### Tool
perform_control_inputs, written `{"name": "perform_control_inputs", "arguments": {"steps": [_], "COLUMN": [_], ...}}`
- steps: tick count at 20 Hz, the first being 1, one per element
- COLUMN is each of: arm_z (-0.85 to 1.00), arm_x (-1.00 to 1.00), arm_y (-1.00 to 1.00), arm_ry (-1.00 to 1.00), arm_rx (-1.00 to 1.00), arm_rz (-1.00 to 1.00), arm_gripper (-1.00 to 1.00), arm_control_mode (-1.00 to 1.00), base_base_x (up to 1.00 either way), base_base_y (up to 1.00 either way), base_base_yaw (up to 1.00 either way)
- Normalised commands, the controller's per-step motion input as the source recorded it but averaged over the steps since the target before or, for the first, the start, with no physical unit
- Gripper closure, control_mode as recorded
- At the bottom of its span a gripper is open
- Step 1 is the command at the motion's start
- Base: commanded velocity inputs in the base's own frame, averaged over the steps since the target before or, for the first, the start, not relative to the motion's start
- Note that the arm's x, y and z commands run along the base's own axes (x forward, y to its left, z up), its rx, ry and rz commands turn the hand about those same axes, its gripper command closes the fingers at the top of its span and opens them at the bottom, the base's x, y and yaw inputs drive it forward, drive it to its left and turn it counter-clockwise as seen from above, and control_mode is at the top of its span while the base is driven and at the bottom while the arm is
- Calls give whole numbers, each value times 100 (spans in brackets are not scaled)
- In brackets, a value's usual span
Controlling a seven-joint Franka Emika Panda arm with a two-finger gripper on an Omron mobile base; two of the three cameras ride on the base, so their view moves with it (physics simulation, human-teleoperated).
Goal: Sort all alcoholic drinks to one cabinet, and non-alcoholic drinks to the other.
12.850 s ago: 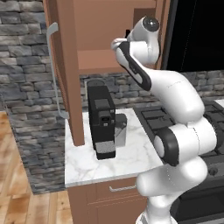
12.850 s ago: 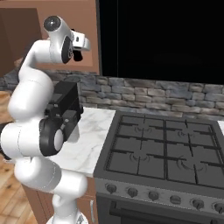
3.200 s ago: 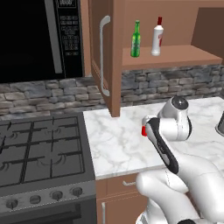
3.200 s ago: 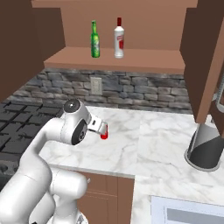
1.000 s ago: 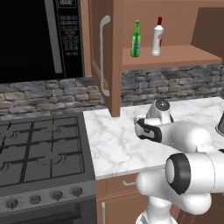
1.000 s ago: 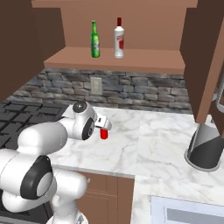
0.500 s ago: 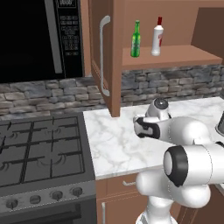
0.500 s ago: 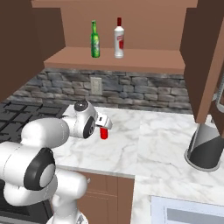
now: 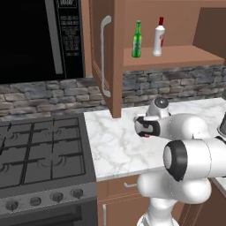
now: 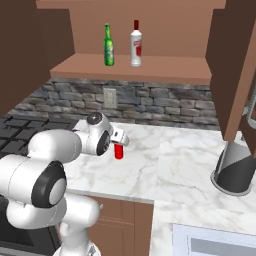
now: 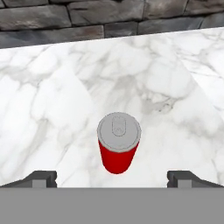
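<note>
We hold our claw (image 11: 111, 177) spread wide above the red can (image 11: 118, 148), which stands upright on the marble counter (image 11: 52, 109), centred between the fingertips for a clean grab. The green bottle (image 10: 108, 46) and white bottle (image 10: 135, 44) already share the cabinet shelf (image 10: 165, 68).
</note>
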Motion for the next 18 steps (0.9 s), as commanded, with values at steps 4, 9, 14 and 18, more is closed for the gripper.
{"name": "perform_control_inputs", "arguments": {"steps": [4, 9, 14, 18], "arm_z": [-6, -13, -18, -14], "arm_x": [11, 4, 1, 3], "arm_y": [0, 0, 0, -1], "arm_ry": [2, 1, 1, 0], "arm_rx": [0, 0, 0, 0], "arm_rz": [0, 0, 0, 0], "arm_gripper": [-100, -100, -100, -100], "arm_control_mode": [-100, -100, -100, -100], "base_base_x": [0, 0, 0, 0], "base_base_y": [0, 0, 0, 0], "base_base_yaw": [0, 0, 0, 0]}}
